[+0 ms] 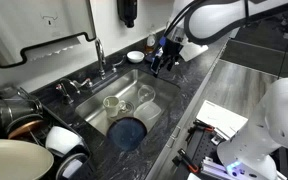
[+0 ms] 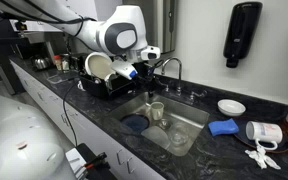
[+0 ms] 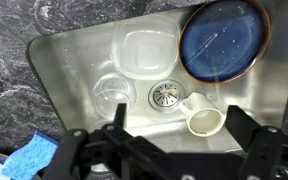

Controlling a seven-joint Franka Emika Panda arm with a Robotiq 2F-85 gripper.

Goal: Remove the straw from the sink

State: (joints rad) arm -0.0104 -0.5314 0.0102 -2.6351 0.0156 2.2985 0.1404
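The steel sink holds a blue plate, a clear square container, a clear glass and a white cup standing upright by the drain. I cannot make out a straw for certain. A thin pale streak crosses the blue plate, and I cannot tell what it is. My gripper is open and empty, hovering above the back edge of the sink.
A chrome faucet stands at the sink's back. A blue sponge and a white bowl lie on the dark stone counter. A dish rack holds bowls and pots.
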